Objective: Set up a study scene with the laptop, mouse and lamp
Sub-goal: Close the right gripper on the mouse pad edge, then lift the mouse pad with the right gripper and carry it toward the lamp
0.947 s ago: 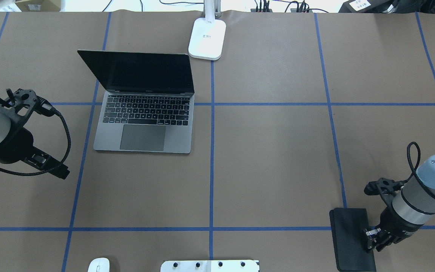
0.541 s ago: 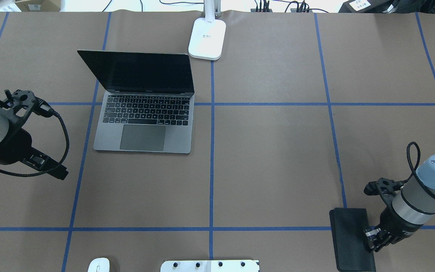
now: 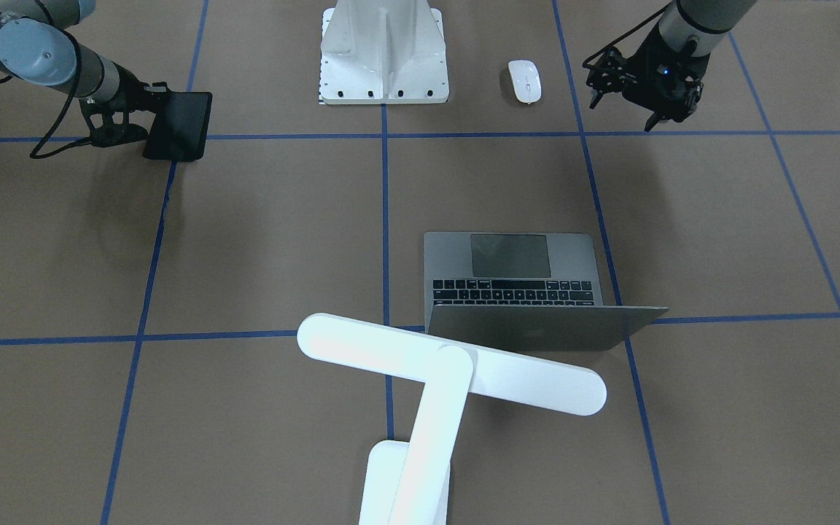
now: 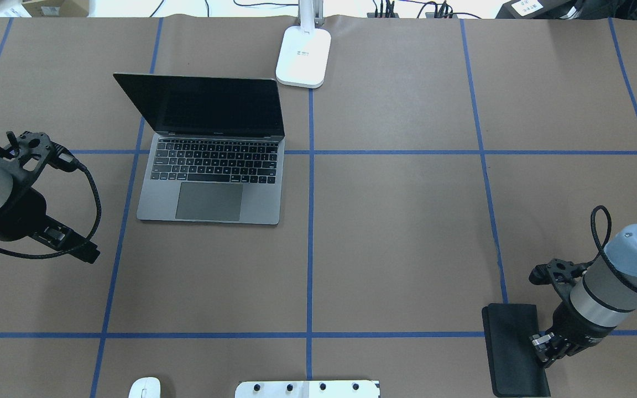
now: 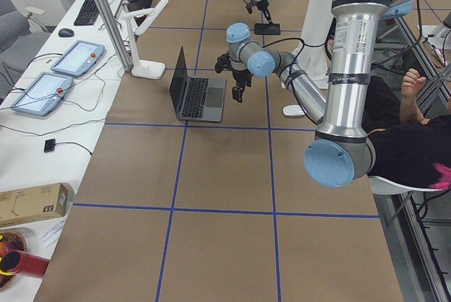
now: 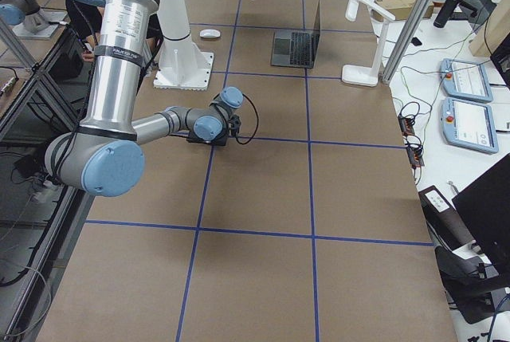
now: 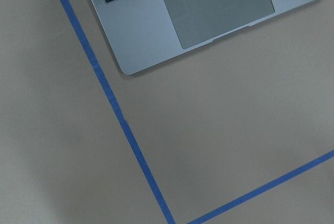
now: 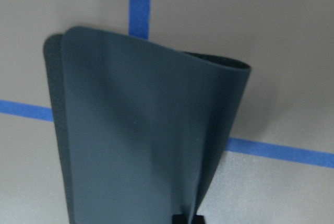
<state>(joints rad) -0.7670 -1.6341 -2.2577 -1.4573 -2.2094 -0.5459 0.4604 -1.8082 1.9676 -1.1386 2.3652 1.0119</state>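
One open laptop [image 4: 210, 188] is set left of centre, long axis left-right, screen facing the near side. A curled black mat [image 4: 509, 342] is pinched by the right gripper [image 4: 543, 350]; the left gripper [image 4: 87, 254] is wide open.

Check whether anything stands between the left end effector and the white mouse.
Nothing visible does. Only brown table paper and blue tape lines lie between the left end effector and the small glossy white oval mouse. The open space-grey metal laptop sits clear of it; the right end effector holds a curled black mat.
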